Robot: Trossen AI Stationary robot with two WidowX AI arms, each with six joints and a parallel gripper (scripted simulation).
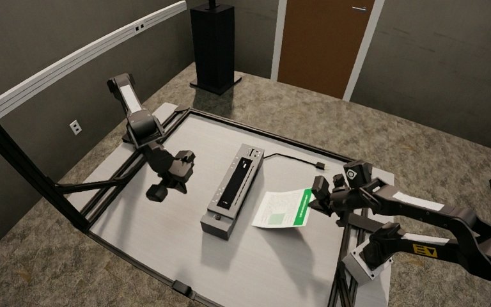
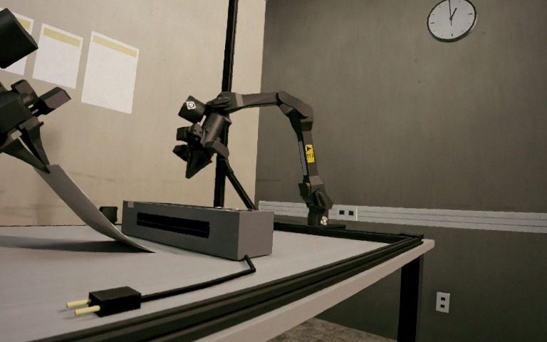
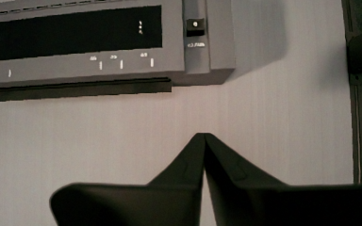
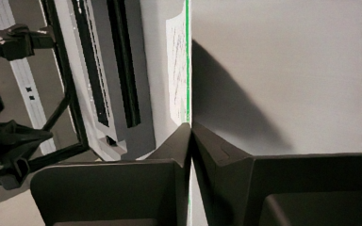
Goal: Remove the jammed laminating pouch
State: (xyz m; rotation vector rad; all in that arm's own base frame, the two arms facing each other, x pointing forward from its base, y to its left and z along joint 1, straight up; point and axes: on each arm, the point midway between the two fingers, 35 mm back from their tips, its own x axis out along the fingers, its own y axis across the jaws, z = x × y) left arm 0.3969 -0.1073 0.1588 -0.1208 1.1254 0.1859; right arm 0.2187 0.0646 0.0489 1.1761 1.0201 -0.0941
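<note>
while top shows pouch's point(image 1: 282, 209) point(image 2: 86, 205) point(image 4: 178, 71) green band, ext. only grey back | r claw point(image 1: 310, 204) point(image 2: 47, 169) point(image 4: 190, 126) pinching pouch

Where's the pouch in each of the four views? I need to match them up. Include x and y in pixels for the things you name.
Top: pouch point(image 1: 280, 210) right of centre, its green edge at the right gripper point(image 1: 310, 204).
Exterior: left side, curving down from the right gripper point(image 2: 47, 169) point(image 4: 190, 126), pouch point(image 2: 82, 201).
Left wrist: not in it.
Right wrist: thin sliver above the fingertips, pouch point(image 4: 178, 71).
Shared landmark: laminator point(image 1: 213, 226) point(image 2: 253, 234) point(image 3: 172, 61) point(image 4: 141, 104).

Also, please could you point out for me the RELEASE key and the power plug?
RELEASE key point(image 1: 217, 217) point(image 3: 195, 27): top and left wrist views, its cap.
power plug point(image 1: 319, 165) point(image 2: 115, 301): top and exterior views, its black body.
</note>
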